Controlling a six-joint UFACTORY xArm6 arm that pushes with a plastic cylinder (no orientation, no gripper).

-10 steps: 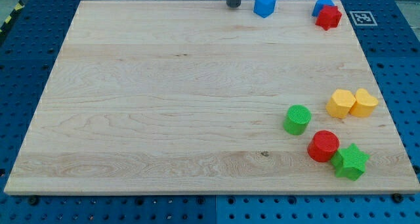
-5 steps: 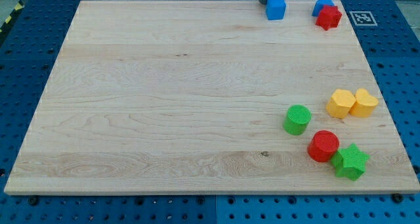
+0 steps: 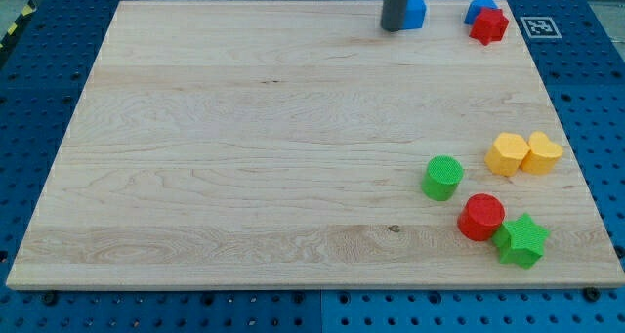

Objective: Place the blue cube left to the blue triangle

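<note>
Nearest, a green star (image 3: 522,241), red cylinder (image 3: 480,217), green cylinder (image 3: 442,177) and two yellow blocks (image 3: 523,153) are being shown. Farther, my tip (image 3: 394,26) is being pressed against the blue cube (image 3: 415,11), left of the blue triangle (image 3: 479,5) and red block (image 3: 489,25). No jaws are being carried.

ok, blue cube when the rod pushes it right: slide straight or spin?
Probably slides: blue cube sits flat on the smooth board. My tip touches its left-lower side, so it may twist. Looks light.
</note>
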